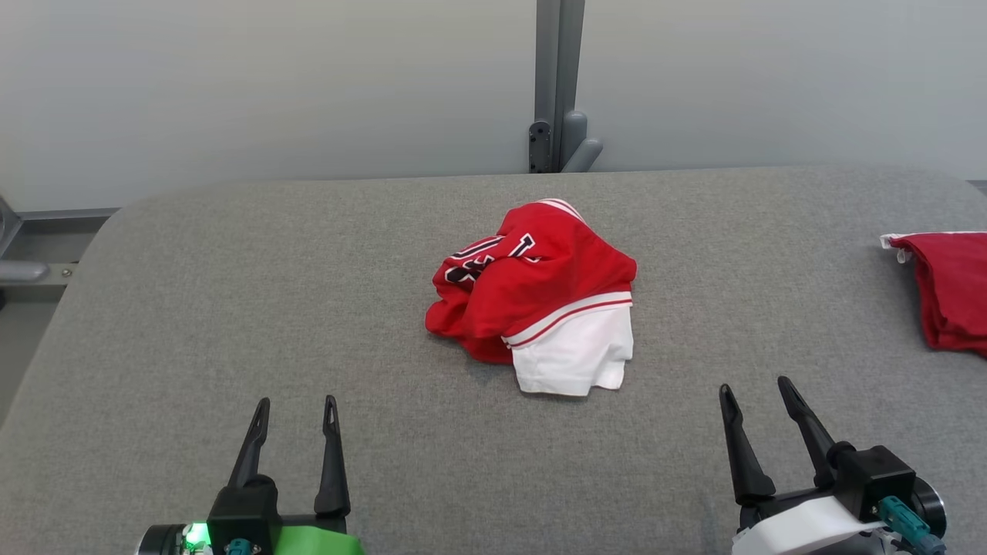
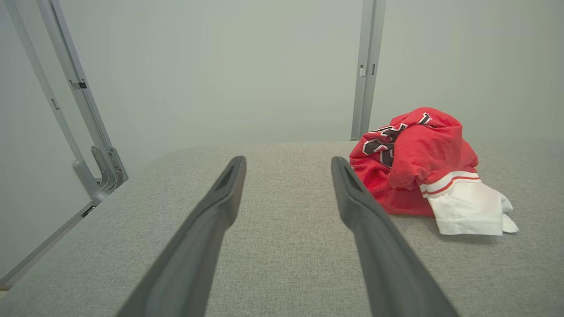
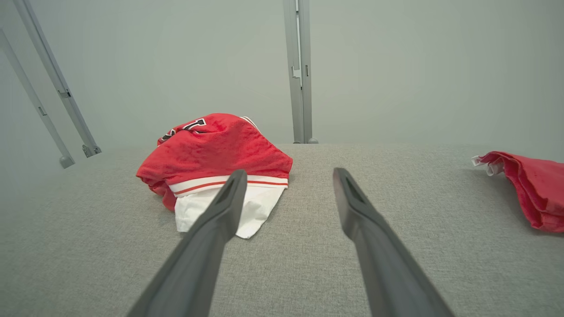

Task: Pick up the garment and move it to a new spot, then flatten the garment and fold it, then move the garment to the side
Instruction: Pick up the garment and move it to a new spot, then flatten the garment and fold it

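The shirt (image 1: pixel 532 293) is lying ahead, between my left jaws and right jaws. Both are staying... no, both are gaping wide, holding nothing. Its white end is sitting nearer the right jaws.

The desk (image 1: pixel 254 301) is a broad surface covered in grey woven fabric, with rounded far corners. Near its middle lies the garment (image 1: pixel 532 297), a crumpled red heap with dark lettering on top, a white-and-red striped band, and a white part spilling toward the near edge. Well apart from it, far to the right, lies a red cloth (image 1: pixel 952 289) with a bit of white trim, cut off by the frame.
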